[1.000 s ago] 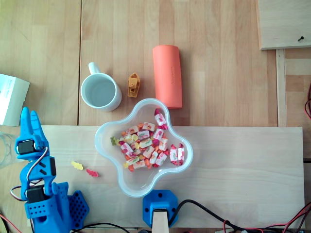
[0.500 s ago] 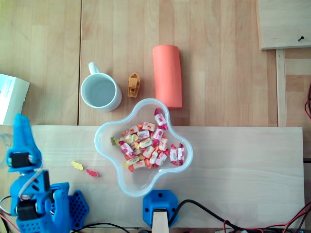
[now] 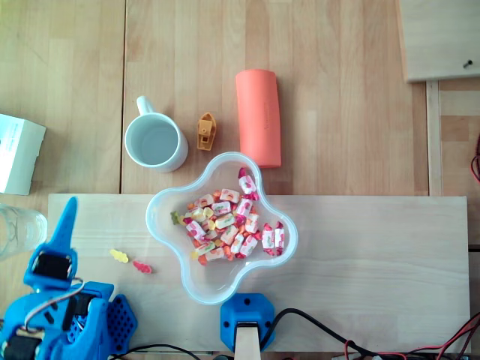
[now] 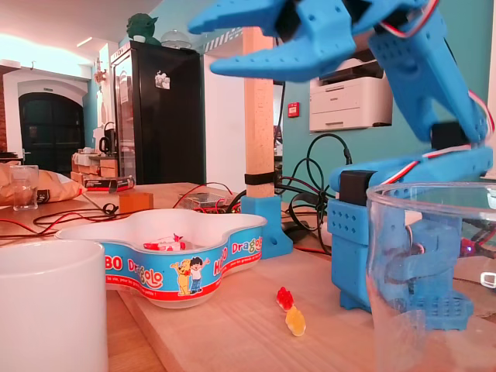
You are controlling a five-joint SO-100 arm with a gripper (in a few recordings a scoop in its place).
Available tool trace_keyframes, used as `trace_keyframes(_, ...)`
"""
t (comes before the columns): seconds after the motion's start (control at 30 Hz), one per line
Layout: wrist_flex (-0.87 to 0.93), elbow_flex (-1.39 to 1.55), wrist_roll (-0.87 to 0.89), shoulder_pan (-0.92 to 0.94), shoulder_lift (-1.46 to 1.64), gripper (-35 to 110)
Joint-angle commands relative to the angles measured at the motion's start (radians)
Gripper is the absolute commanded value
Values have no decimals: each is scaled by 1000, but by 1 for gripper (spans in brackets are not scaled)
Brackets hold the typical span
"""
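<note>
Step, as I judge it: pre-grasp, nothing in hand. My blue two-finger gripper [image 4: 203, 48] hangs high over the left end of the pale wooden board [image 3: 360, 262]. Jaws spread a little w/ clear air btwn them, pinching nothing.

Nearest things: small yellow gummy sweet [image 3: 118, 256] and small red gummy sweet [image 3: 142, 266]. Both lie loose on the board, close together; can't tell if touching. They sit btwn my blue base and the bowl, to the right of the gripper in overhead view.

Reaching either sweet would call for a swing right and a drop to board level, w/ jaws astride one piece only. They are small and flat, so a low, square approach is needed. The tumbler is close by, so there's a risk of clipping it.

Containers:
- clear flower-shaped plastic bowl [image 3: 289, 240], printed band on its wall: loose heap of wrapped sweets [image 3: 225, 225], pink/white/yellow, approx one layer
- white ceramic mug [image 3: 127, 131], beyond the board: looks empty
- clear plastic tumbler [image 4: 434, 271], just beside the gripper: nothing seen inside
</note>
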Motion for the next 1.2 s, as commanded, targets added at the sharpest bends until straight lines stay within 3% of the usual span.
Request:
trace_keyframes(0.0, 67, -196, -5, 64, -176, 18)
trace_keyframes(0.17, 178, -339, -124, 189, -382, 18)
trace_keyframes(0.4, 189, -225, -210, 302, -400, 18)
trace_keyframes(0.7, 167, -126, -218, 402, -436, 19)
trace_keyframes(1.0, 46, -206, -215, 446, -810, 19)
trace_keyframes(1.17, 83, -261, -261, 526, -911, 20)
